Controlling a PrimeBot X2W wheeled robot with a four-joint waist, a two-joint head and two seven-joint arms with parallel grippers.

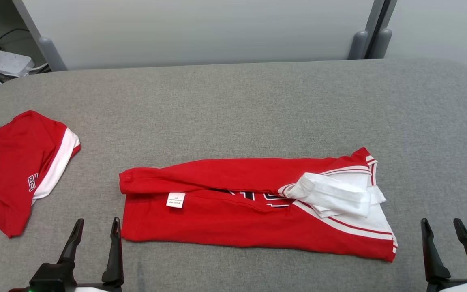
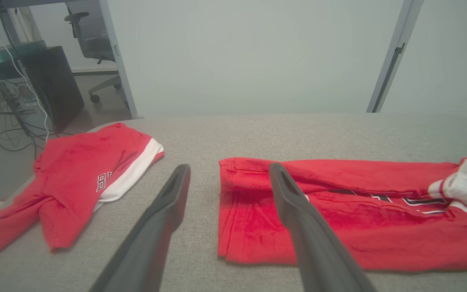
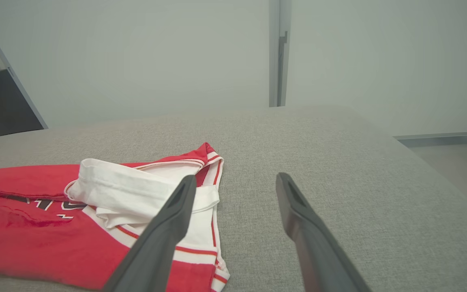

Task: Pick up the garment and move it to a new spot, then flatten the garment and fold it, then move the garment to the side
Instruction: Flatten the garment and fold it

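One label [image 1: 175,200] on garment [image 1: 225,231], head view; chair [image 2: 91,40], L wrist.

Left gripper [image 1: 97,223]: low at the left of the head view, fingers [image 1: 114,251] pointing up, spread wide apart, empty.
Right gripper [image 1: 440,222]: low at the right, fingers likewise pointing up, spread wide, empty.
Forearms [image 1: 466,287]: pale, just showing at the bottom edge behind each gripper.

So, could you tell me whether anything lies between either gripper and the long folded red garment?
Nothing visible does. Only bare grey fabric tabletop separates the open left gripper and right gripper from the folded red-and-white jersey; the second red shirt lies apart, further left.
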